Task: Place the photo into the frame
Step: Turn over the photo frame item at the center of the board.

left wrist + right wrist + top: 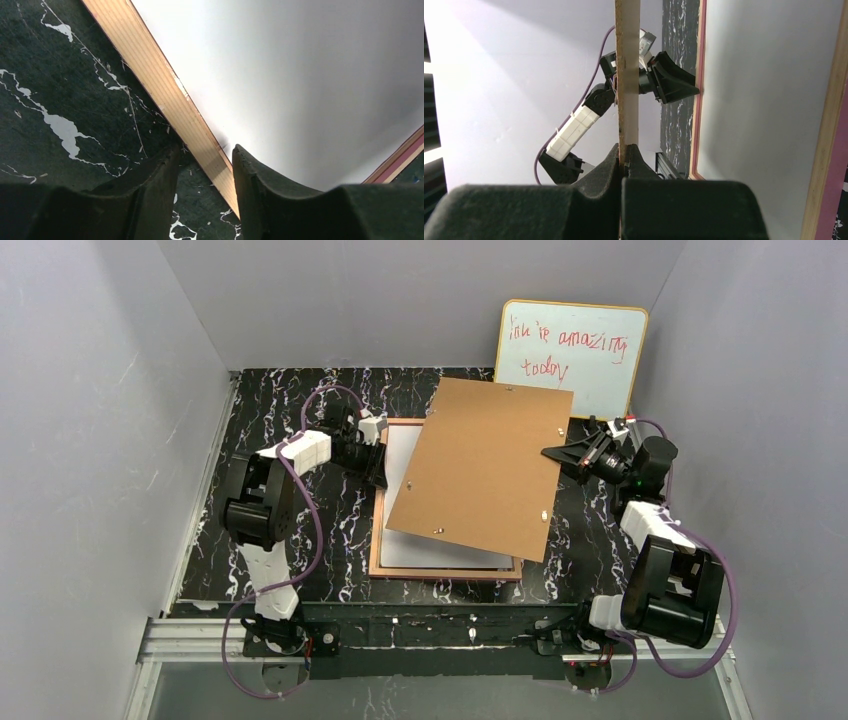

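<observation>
The frame [445, 572] lies face down on the black marbled table, its orange-tan reverse up. The photo [428, 550] lies in it with its white back up. My right gripper [562, 454] is shut on the right edge of the brown backing board [485, 465] and holds it tilted above the frame. The right wrist view shows the board edge-on [627, 75] between the shut fingers [624, 152]. My left gripper [380, 462] is open and low at the frame's left border. In the left wrist view its jaws [205, 160] straddle the border [165, 85], one finger over the photo [290, 75].
A yellow-edged whiteboard [570, 355] with red writing leans against the back wall at the right. Grey walls close in the table on three sides. A metal rail [430, 635] runs along the near edge.
</observation>
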